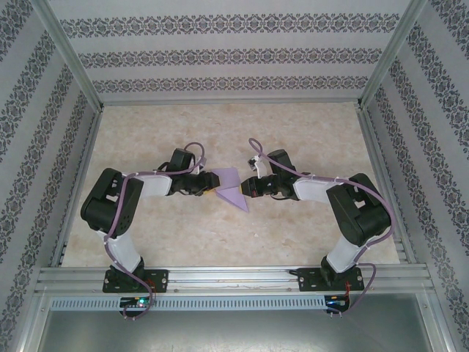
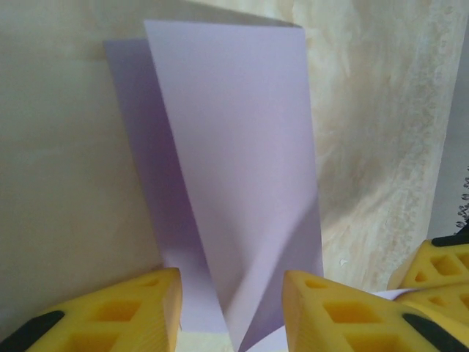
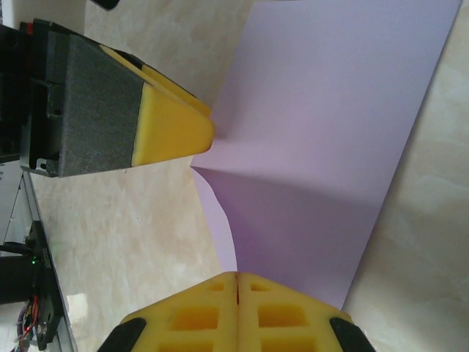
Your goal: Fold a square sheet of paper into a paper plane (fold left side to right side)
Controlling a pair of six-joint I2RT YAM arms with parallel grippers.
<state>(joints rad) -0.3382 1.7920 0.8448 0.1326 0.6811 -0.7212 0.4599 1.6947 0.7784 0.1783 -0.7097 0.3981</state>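
Note:
The square sheet of paper is lavender and lies partly folded over at the middle of the table, between my two grippers. One flap of the sheet stands lifted, slanting over the layer beneath. My left gripper is at the sheet's left side. In the left wrist view this gripper has its yellow fingers apart, and the lifted flap runs down into the gap. My right gripper has its jaws pressed together on the edge of the raised paper. The left gripper's finger touches the sheet from the other side.
The table top is a pale marbled board. Patterned walls and aluminium posts close it in on three sides. A metal rail carrying both arm bases runs along the near edge.

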